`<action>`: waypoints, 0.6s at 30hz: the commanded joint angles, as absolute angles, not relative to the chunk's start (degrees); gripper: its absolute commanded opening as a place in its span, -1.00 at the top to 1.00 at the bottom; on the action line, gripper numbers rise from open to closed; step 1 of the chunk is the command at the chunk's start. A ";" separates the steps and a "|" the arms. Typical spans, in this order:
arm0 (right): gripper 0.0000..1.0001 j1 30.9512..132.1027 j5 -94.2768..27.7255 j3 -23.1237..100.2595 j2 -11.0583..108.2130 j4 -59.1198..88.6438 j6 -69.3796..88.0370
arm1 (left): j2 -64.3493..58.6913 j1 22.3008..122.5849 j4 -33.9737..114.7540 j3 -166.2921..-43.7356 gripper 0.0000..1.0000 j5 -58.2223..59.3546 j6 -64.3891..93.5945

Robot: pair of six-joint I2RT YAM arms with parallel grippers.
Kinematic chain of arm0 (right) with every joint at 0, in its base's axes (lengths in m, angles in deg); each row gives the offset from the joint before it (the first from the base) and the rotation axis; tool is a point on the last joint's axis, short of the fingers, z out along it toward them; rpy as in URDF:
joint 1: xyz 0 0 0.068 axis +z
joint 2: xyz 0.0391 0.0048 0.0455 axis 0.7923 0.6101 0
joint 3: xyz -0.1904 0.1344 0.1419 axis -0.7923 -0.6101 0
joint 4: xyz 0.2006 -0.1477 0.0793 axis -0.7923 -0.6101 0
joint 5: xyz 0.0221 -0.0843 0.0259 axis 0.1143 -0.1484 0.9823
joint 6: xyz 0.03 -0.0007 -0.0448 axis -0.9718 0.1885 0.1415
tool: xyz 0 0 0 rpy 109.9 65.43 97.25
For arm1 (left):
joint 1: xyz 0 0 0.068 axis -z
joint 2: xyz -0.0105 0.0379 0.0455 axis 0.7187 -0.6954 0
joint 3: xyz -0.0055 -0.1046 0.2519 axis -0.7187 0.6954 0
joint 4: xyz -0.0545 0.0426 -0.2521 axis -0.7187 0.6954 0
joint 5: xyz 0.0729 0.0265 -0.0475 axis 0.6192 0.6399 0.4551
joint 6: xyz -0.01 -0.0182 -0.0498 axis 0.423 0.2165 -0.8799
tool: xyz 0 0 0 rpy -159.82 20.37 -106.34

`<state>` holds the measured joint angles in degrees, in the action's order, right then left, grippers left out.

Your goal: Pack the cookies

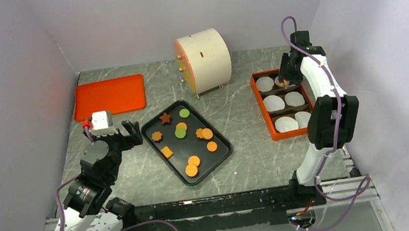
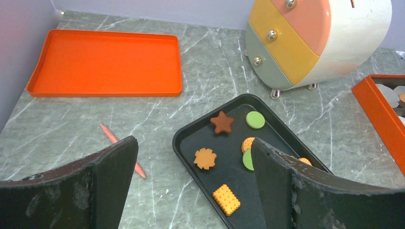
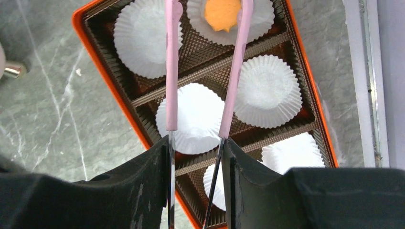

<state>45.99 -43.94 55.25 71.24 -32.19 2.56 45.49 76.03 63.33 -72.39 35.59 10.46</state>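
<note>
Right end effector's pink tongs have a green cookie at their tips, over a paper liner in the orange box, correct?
No. The cookie at the tips of the pink tongs is orange, not green; the right wrist view shows it. The cookie lies in a paper liner in the orange box.

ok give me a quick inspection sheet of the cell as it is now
surface: grey marble table
job's things: cookies on the black tray; one orange cookie in a paper liner in the orange box
clutter: orange tray, drawer cabinet, pink stick lying loose
claws: left claw open by the black tray; right claw shut on tweezers over the box
cables: purple cables along both arms
surroundings: plain walls on three sides
</note>
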 commanded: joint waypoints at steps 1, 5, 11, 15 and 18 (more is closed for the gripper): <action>0.17 47.48 -41.27 53.43 66.05 -32.01 3.40 | 45.54 76.17 61.85 -72.31 -0.85 34.93 11.40; 0.19 50.99 -41.18 52.69 63.39 -32.79 3.86 | 45.19 76.09 61.93 -72.40 -0.85 34.85 11.26; 0.20 60.52 -41.78 50.13 59.67 -33.61 3.91 | 44.79 75.51 62.00 -72.40 -0.85 33.97 11.02; 0.21 67.82 -43.19 47.84 57.07 -34.29 4.01 | 44.52 74.51 62.02 -72.40 -0.85 33.72 10.82; 0.21 72.12 -43.89 45.79 55.07 -34.76 3.91 | 44.20 73.50 61.94 -72.40 -0.85 32.89 10.72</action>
<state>68.56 -42.39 47.51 59.26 -33.46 3.24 44.79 74.67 63.36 -72.39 34.61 10.41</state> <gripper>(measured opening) 0.395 0.923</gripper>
